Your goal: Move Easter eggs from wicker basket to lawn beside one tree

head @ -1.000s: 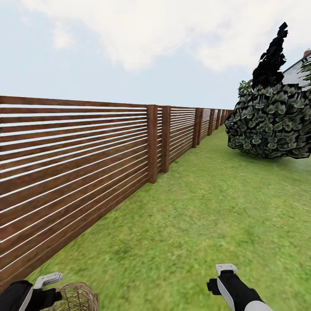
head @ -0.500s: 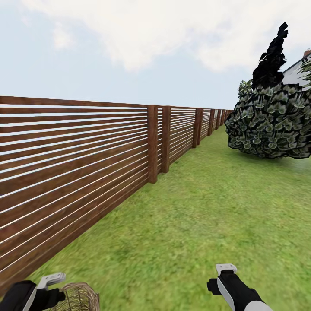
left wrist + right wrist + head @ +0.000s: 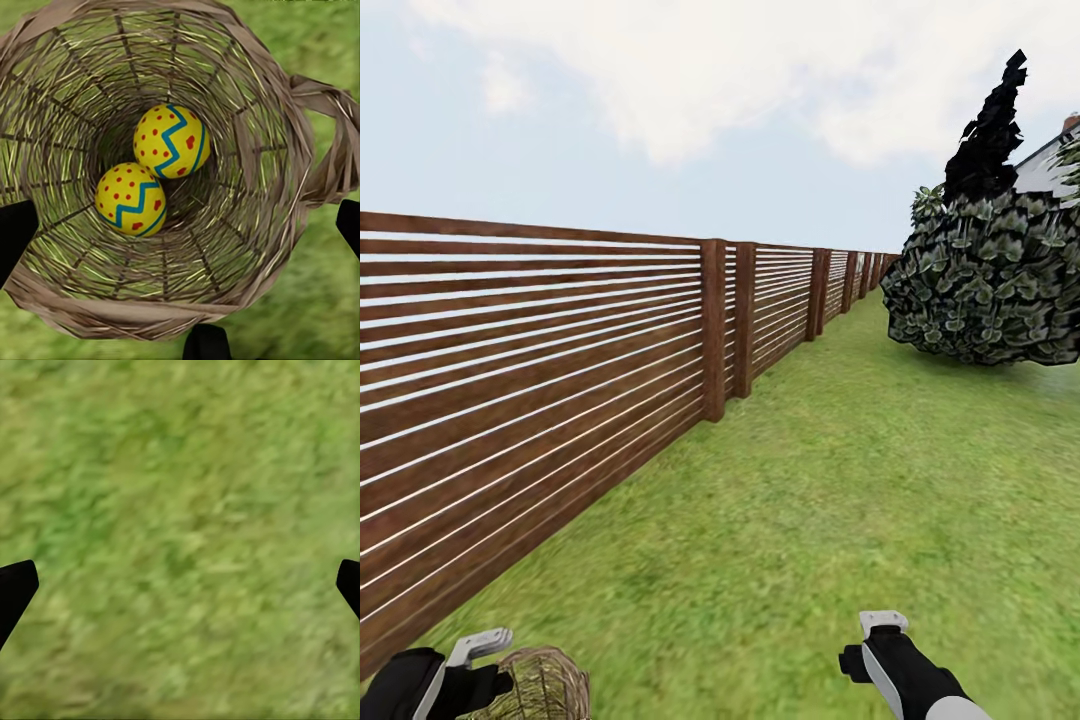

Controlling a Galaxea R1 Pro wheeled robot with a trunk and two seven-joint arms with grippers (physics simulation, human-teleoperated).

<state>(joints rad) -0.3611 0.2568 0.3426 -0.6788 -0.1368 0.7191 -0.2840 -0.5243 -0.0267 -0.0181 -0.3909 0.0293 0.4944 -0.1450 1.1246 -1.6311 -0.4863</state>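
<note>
Wicker filled the left wrist view: the wicker basket [image 3: 300,150] stood on the lawn [image 3: 840,480] directly under the left gripper [image 3: 180,225], whose fingers [image 3: 15,232] were spread wide, holding nothing. Two Easter eggs [image 3: 171,140] lay touching at the bottom. The right gripper [image 3: 180,585] hung over bare grass, fingers equally wide apart. A wooden fence [image 3: 560,340] ran alongside toward a dark bush [image 3: 985,280].
</note>
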